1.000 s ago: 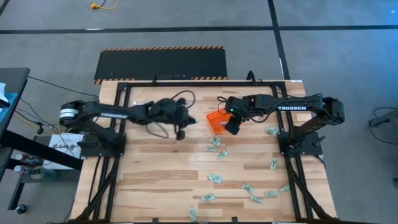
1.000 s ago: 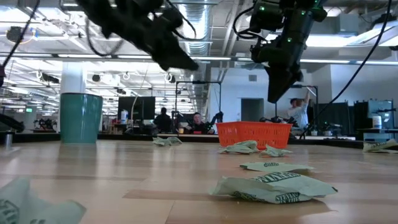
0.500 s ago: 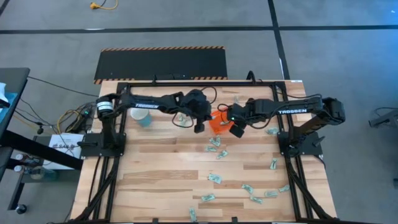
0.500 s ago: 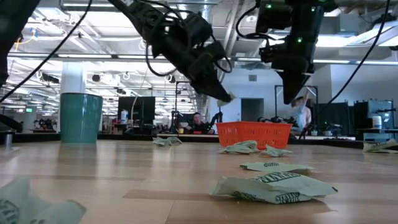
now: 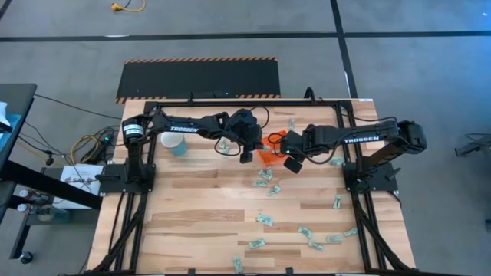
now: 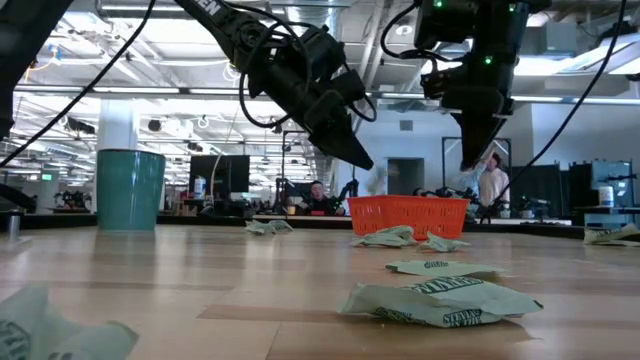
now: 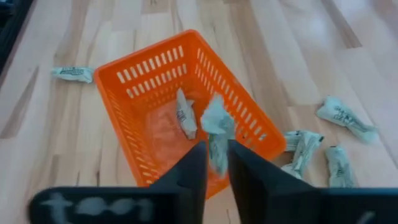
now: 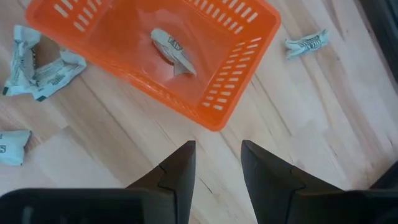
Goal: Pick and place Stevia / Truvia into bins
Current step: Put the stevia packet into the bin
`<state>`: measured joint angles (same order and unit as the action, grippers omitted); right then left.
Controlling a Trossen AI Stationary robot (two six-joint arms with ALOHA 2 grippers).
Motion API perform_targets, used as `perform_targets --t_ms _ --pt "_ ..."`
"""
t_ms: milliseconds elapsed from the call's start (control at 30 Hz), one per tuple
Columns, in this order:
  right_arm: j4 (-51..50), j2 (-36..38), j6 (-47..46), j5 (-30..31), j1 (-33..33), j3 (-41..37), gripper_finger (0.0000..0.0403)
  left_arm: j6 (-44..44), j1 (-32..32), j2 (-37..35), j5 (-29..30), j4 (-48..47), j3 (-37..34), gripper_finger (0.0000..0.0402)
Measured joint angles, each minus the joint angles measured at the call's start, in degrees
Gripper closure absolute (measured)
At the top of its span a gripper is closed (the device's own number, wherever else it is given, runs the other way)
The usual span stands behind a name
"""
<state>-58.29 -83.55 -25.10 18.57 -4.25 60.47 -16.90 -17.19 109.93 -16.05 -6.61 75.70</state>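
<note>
The Stevia packets [image 5: 265, 220] were thin, crumpled slips of pale green and white paper, so they probably weighed almost nothing, bent easily, and were best pinched across a raised crease or edge. Most lay scattered on the wooden table [image 5: 199, 207], one lay in the orange mesh tray [image 7: 137, 81], and another packet [image 7: 216, 127] hung just off the left gripper [image 7: 216, 163], whose fingers stood slightly parted above the tray. The right gripper [image 8: 217, 163] hovered beside the tray, spread and empty.

Orange slotted tray [image 7: 134, 93], pale green-and-white packets [image 5: 265, 220], teal cup [image 6: 130, 189], light wood table [image 5: 199, 207]
</note>
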Motion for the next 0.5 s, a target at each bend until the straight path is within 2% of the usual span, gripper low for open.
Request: perform_targets --t_ms 167,333,433,500 --pt "-0.01 0.00 0.00 0.21 0.00 0.00 0.0282 -0.09 -0.37 -0.12 0.85 0.14 0.00 0.0282" --pt "-0.01 0.00 -0.02 1.09 0.00 0.00 0.0282 -0.95 -1.47 -2.85 0.15 -3.15 0.00 0.0252" --pt "-0.01 0.00 -0.01 1.09 0.00 0.00 0.0282 -0.92 -2.25 -6.32 -0.18 -9.74 0.00 0.0244" --pt "0.00 0.00 0.00 1.07 0.00 0.00 0.0282 -1.01 -2.82 -8.99 0.02 -17.31 0.00 0.0242"
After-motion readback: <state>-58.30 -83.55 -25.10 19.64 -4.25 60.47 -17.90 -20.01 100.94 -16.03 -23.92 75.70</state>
